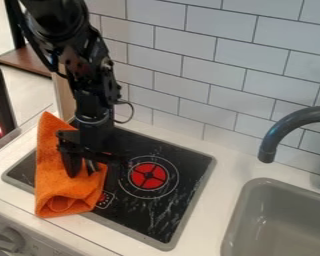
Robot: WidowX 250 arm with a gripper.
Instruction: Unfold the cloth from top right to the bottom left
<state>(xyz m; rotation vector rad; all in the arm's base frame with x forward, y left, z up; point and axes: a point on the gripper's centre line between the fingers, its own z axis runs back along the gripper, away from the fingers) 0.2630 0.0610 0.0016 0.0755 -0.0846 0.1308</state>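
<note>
Camera view: orange cloth (66,192) beside cooktop markings (104,200) too small to read.

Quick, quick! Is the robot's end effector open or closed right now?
End effector: open, fingers apart at the orange cloth; whether they touch it can't be told.

White ctr (217,197) carries black hob (164,210), w/ orange cloth (64,186) over hob's left part, prob. touching ctr too, & grey sink (283,220) right of hob.
</note>
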